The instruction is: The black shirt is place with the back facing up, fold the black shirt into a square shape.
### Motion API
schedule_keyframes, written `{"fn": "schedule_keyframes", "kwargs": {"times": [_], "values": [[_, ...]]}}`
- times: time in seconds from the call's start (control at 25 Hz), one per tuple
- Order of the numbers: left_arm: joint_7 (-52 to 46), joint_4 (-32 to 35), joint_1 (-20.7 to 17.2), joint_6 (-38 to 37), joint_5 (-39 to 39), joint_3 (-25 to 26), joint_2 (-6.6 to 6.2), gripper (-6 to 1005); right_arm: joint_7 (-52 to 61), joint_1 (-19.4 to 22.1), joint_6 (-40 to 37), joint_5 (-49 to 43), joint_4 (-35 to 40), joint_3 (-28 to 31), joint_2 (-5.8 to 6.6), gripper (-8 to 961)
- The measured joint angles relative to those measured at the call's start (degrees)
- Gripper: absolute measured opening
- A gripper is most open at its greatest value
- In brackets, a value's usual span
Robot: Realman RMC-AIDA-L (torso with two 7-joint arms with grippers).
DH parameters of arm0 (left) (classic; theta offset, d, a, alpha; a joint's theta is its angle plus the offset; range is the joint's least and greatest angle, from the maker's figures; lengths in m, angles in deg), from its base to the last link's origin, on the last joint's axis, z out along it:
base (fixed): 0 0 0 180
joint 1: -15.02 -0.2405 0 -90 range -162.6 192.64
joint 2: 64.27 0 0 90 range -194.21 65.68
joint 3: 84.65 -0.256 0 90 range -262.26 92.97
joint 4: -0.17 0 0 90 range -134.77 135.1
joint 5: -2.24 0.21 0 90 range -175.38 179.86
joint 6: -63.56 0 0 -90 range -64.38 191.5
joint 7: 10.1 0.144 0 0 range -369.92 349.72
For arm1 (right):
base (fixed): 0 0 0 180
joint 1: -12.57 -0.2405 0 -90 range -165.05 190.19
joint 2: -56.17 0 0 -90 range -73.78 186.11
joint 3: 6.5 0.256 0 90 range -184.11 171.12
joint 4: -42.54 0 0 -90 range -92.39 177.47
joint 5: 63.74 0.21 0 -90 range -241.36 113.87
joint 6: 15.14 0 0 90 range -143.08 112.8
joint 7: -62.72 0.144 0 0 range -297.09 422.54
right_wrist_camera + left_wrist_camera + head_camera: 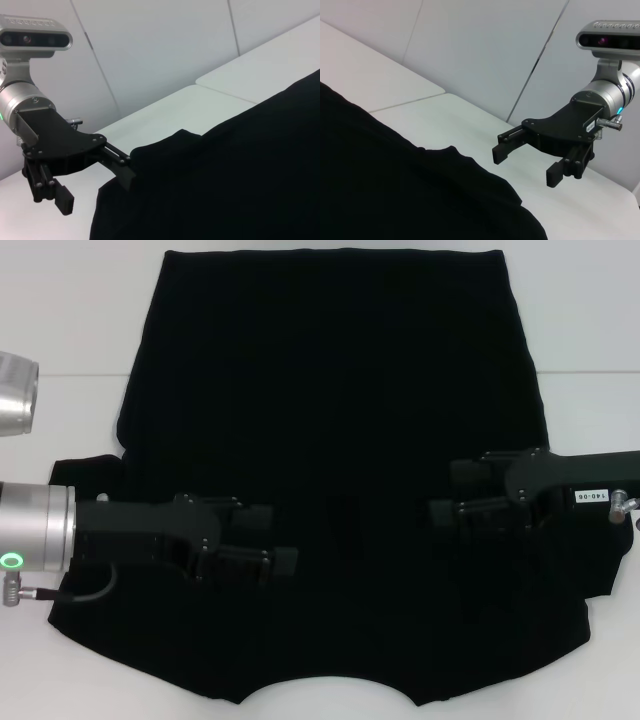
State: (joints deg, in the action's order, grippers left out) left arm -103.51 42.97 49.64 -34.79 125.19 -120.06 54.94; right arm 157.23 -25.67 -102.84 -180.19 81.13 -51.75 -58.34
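Observation:
The black shirt (330, 390) lies spread flat on the white table, hem at the far edge and the neck curve at the near edge. No lettering shows on the shirt. My left gripper (270, 538) is open and empty over the shirt's near left part. My right gripper (450, 490) is open and empty over its near right part. The left wrist view shows the shirt (395, 190) and the right gripper (530, 162) above the table. The right wrist view shows the shirt (240, 175) and the left gripper (95, 190) at the cloth's edge.
The white table (60, 330) shows around the shirt, with a seam across it on both sides. A silver arm segment (15, 395) juts in at the far left. White wall panels (485, 45) stand behind the table.

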Motion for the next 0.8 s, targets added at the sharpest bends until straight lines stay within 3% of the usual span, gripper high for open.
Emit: {"fn": "schedule_keyframes", "kwargs": {"times": [0.68, 0.8], "values": [[-1.8, 0.0, 0.3, 1.2, -0.2, 0.8, -0.14, 860, 0.0, -0.3, 0.4, 0.0, 0.0, 0.4, -0.01, 898], [-7.0, 1.1, -0.1, 3.9, 0.1, 3.1, -0.2, 860, 0.0, -0.3, 0.6, 0.1, 0.0, 0.8, -0.12, 897]]}}
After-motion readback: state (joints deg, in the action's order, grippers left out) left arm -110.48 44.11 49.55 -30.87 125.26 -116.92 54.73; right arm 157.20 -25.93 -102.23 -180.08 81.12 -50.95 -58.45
